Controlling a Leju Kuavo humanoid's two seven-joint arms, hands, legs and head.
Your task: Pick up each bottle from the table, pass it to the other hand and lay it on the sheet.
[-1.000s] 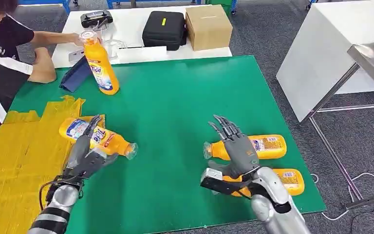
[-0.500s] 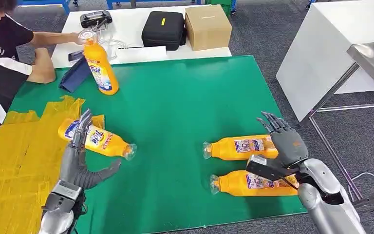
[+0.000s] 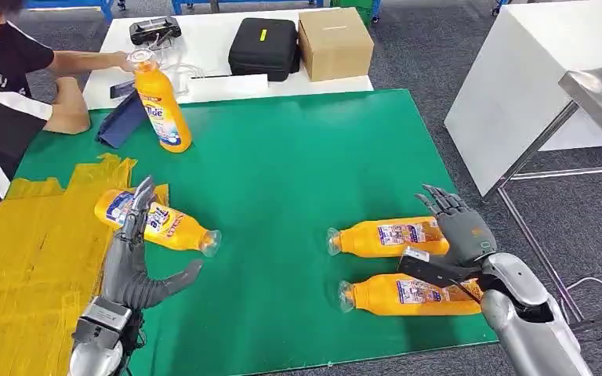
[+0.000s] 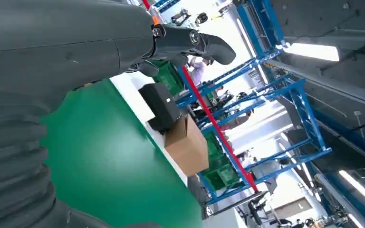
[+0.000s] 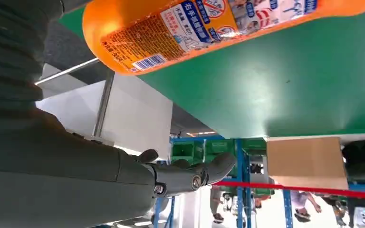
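Head view: right hand (image 3: 461, 227) now moved off the bottle (image 3: 388, 237) to its base end, fingers spread, nothing held; pickup pending. Left hand (image 3: 133, 251) open beside the laid bottle (image 3: 157, 222) at the yellow sheet (image 3: 31, 243) edge; release complete.

Left wrist view: thumb (image 4: 195, 42) extended over the green counter (image 4: 104, 161).

Right wrist view: thumb (image 5: 190, 173) free, second bottle (image 5: 209, 28) alongside, ungripped.

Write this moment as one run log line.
left hand: open, beside lying orange plastic bottle | right hand: open, by two lying orange bottles
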